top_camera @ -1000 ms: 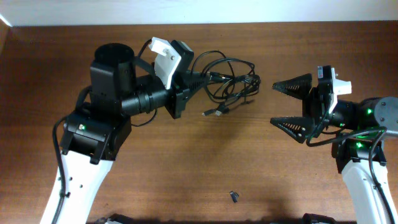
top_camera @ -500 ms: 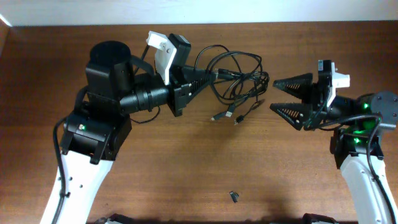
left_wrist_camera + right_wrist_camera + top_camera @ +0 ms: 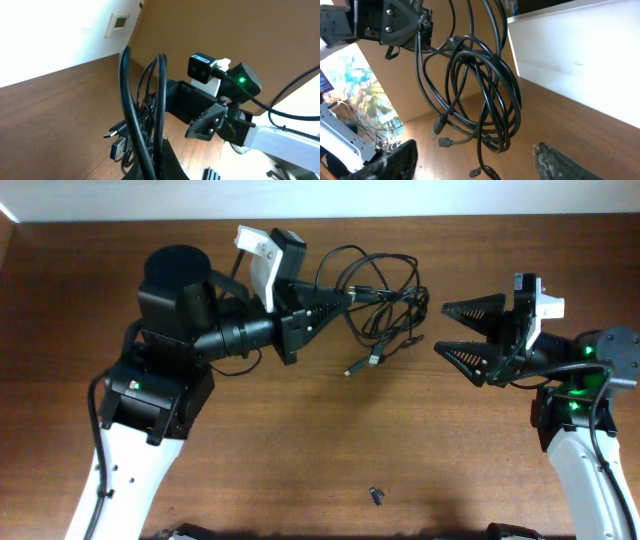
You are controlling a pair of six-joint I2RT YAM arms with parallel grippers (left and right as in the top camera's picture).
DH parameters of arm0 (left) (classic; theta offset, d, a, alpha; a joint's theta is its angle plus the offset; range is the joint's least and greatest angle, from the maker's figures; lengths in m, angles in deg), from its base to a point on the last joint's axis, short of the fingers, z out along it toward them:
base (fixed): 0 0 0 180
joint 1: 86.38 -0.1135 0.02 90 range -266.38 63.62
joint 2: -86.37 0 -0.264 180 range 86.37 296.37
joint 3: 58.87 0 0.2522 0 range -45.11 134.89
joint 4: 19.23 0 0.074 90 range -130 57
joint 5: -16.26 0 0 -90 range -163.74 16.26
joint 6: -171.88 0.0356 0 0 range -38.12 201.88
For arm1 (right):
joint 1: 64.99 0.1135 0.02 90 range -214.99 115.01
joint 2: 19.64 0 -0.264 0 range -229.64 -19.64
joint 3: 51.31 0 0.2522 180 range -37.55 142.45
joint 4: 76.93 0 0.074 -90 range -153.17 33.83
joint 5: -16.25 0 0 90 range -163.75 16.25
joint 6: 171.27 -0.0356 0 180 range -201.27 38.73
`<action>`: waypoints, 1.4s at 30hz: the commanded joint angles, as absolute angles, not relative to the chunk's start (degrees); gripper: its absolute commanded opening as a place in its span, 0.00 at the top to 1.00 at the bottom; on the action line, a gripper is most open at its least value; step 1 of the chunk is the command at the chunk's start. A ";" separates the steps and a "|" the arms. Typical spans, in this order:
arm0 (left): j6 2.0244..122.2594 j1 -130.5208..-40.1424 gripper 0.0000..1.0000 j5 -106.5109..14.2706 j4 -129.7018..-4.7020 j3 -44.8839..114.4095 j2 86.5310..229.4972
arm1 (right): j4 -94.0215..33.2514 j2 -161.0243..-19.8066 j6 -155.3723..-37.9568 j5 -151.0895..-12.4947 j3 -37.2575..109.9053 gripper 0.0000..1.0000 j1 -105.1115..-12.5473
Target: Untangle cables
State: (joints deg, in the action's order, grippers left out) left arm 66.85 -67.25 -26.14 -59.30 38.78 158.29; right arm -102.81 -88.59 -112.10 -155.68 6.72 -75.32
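the biggest risk here is a blind grab. the right gripper (image 3: 440, 330) has its jaws wide and holds nothing. if it closes on the middle of the bundle, it would likely pinch several strands at once, and a pull would draw the knot tighter instead of freeing a cord. a dangling plug (image 3: 375, 360) could also catch inside a loop as a strand slides out. a hard tug might drag the whole clump out of the left gripper (image 3: 343, 298), which is clamped shut on the cables (image 3: 385, 300) at one side. the cables hang in the air above the tabletop (image 3: 300, 440), between the two grippers, held by the left and just beside the right. they look thin, black and limp — several overlapping loops wound through one another, with small plug ends drooping below, one silvery. which cord is which cannot be told inside the clump.
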 commanded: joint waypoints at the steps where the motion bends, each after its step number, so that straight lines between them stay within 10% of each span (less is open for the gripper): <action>1: 65.98 -66.26 1.00 -26.36 -58.49 39.37 158.05 | -102.98 -88.66 -111.53 -155.18 7.57 0.22 -75.52; 15: 63.25 -62.35 1.00 -26.58 -55.28 39.37 158.05 | -102.96 -88.66 -111.51 -154.70 7.57 0.23 -75.52; 25: 63.25 -62.09 1.00 -26.56 -54.86 39.37 158.05 | -102.96 -88.66 -111.51 -154.48 7.57 0.66 -75.52; 32: 63.25 -59.84 1.00 -27.08 -53.92 39.37 158.05 | -102.92 -88.66 -111.51 -154.48 7.57 0.65 -75.52; 36: 63.25 -59.86 1.00 -27.65 -53.53 39.37 158.05 | -102.74 -88.66 -111.51 -154.48 7.57 0.90 -75.52; 42: 63.27 -59.92 1.00 -32.90 -53.62 39.37 158.05 | -102.13 -88.66 -111.53 -154.54 7.57 0.96 -75.52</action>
